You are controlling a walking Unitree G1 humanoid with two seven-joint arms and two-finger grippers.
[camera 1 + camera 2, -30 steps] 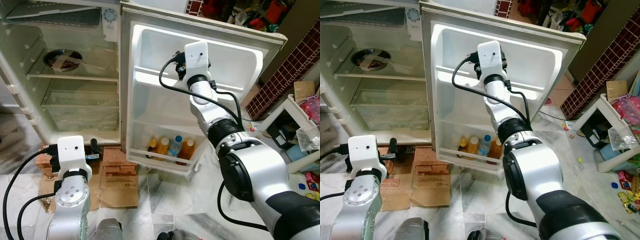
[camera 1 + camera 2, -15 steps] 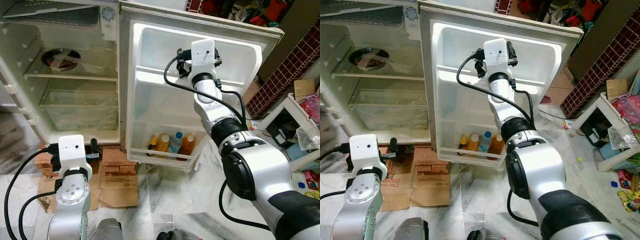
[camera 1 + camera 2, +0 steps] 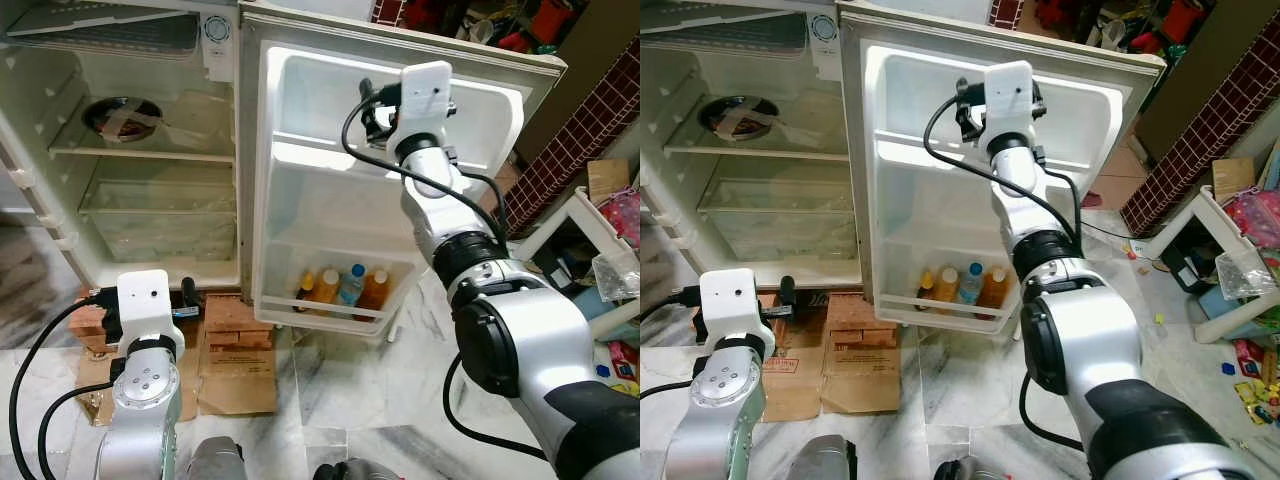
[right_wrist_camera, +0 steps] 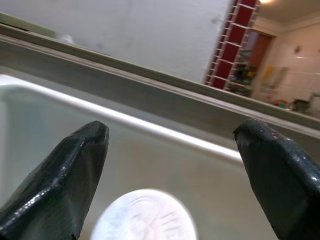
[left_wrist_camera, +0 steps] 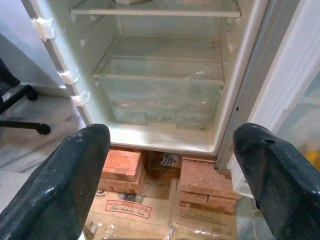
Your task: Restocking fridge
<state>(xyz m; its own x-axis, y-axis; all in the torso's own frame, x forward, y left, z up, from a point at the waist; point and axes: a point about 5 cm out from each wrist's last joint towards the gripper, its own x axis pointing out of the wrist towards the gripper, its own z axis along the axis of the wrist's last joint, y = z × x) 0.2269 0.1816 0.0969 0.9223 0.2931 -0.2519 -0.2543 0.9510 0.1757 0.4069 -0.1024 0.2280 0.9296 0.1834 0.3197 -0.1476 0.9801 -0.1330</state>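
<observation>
The fridge stands open, its door point(image 3: 300, 200) swung to the right. Several drink bottles point(image 3: 347, 288) stand in the door's bottom shelf point(image 3: 320, 318). My right arm point(image 3: 425, 95) reaches up into the door's top shelf. In the right wrist view the right gripper point(image 4: 170, 150) is open, and a blurred white round cap point(image 4: 145, 222) lies low between its fingers, touching neither. My left gripper point(image 5: 170, 165) is open and holds nothing, hanging low before the fridge's foot; its wrist point(image 3: 140, 300) shows at the lower left.
A dark dish point(image 3: 122, 115) rests on a fridge shelf above a clear crisper drawer point(image 3: 160, 225). Bricks point(image 3: 235, 318) and flat cardboard point(image 3: 235, 375) lie under the fridge's front. A white table point(image 3: 590, 235) and clutter stand at the right.
My right wrist has risen at the door's top shelf. The left arm has stayed put.
</observation>
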